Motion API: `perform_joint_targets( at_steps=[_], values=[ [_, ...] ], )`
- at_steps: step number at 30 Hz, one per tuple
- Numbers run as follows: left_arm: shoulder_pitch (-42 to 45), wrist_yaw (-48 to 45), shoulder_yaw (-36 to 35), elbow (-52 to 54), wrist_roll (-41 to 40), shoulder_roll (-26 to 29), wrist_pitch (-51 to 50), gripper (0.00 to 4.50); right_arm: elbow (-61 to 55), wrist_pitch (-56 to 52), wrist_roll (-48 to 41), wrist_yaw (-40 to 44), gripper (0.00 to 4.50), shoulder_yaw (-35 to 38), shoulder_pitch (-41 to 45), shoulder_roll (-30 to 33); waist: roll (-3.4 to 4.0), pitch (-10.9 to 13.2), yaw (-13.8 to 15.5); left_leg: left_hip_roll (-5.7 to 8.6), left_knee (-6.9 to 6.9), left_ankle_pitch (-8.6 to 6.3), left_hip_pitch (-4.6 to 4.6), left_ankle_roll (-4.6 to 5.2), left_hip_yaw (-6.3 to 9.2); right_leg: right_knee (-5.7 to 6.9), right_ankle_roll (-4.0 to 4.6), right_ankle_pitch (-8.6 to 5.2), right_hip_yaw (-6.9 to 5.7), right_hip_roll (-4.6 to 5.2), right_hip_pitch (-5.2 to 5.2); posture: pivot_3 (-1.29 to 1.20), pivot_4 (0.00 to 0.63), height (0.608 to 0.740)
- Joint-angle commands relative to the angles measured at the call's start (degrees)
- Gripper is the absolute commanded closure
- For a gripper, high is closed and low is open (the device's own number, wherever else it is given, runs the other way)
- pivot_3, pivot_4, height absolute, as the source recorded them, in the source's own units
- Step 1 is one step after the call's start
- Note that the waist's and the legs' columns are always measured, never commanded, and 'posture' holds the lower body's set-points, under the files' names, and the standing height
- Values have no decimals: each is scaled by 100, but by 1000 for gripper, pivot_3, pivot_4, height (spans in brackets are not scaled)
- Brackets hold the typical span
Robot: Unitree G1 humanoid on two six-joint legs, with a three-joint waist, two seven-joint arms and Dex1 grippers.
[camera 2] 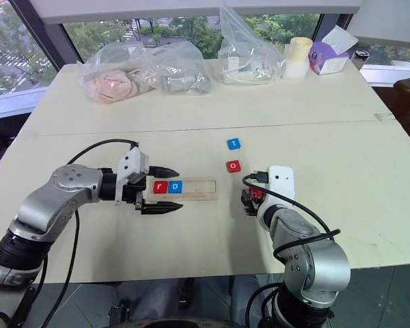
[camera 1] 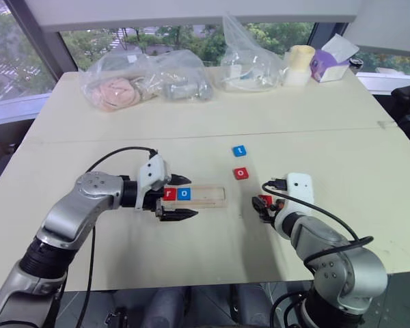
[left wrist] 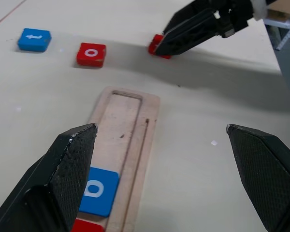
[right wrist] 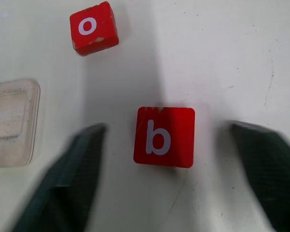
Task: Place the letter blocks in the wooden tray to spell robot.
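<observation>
The wooden tray [camera 1: 208, 195] lies in the middle of the table, with a red "r" block [camera 1: 169, 194] and a blue "o" block [camera 1: 184, 194] side by side in its left end. My left gripper [camera 1: 185, 197] is open, one finger on each side of that end of the tray. A blue "t" block [camera 1: 240, 150] and a red "o" block [camera 1: 240, 173] lie loose to the right of the tray. The red "b" block [right wrist: 164, 137] rests flat on the table between the spread fingers of my open right gripper [camera 1: 263, 203]. Neither finger touches it.
Clear plastic bags [camera 1: 143, 82] with soft items, another bag [camera 1: 249, 58], a pale roll [camera 1: 301, 65] and a purple tissue box [camera 1: 331, 61] line the table's far edge. The near table edge runs just below both arms.
</observation>
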State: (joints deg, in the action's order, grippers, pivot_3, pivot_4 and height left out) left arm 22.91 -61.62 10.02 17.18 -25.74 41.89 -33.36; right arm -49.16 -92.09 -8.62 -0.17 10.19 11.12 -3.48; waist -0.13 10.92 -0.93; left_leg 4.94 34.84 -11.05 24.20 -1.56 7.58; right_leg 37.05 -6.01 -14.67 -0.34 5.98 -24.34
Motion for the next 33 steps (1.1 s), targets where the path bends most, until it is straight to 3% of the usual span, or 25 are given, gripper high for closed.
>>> perform_joint_targets(
  at_steps=[1,4,8,10,13,21,27,33],
  values=[
    [74,-73,-160,172,-100,119,-75,0,-162,-41,-190,132,20,-56,64,209,0,0,-2,0,0,0,0,0,0,0,0,0,0,-1,0,0,150,740],
    [156,-222,-246,129,-195,212,-140,0,-85,-21,-484,739,20,254,633,996,1,3,0,0,3,0,1,0,0,0,0,0,0,-1,1,0,150,740],
    [242,-587,-338,137,-386,467,-185,0,548,857,-1644,3087,20,223,615,3390,-8,7,32,2,25,0,13,1,-4,-8,-2,4,-8,1,11,0,150,740],
    [226,-779,-294,111,-261,658,-25,0,1132,1716,-1602,3740,20,75,453,4341,-14,8,34,-1,20,-4,13,8,-1,-20,-8,-1,-20,1,22,0,150,740],
    [193,-850,-349,125,-235,791,45,0,1936,3593,-1340,4674,20,-230,245,5088,-14,10,-5,0,17,-9,16,16,-17,-31,-10,0,-15,7,20,0,150,740],
    [-388,-397,-567,731,-366,807,-201,0,3770,6814,-556,6016,20,-1176,57,5358,-20,13,15,-8,26,-14,14,24,-36,-36,-23,11,-5,9,20,0,150,740],
    [-645,-169,-803,944,-430,913,-379,0,4698,7837,-312,6435,20,-1497,309,5225,-22,14,32,-8,32,-14,14,23,-33,-33,-5,8,-3,8,21,0,150,740],
    [-870,-104,-929,1117,-494,1040,-447,0,5291,8208,-197,6558,20,-1557,541,5146,-22,14,28,-12,30,-14,11,22,-33,-33,-4,9,0,3,21,0,150,740]
  ],
)
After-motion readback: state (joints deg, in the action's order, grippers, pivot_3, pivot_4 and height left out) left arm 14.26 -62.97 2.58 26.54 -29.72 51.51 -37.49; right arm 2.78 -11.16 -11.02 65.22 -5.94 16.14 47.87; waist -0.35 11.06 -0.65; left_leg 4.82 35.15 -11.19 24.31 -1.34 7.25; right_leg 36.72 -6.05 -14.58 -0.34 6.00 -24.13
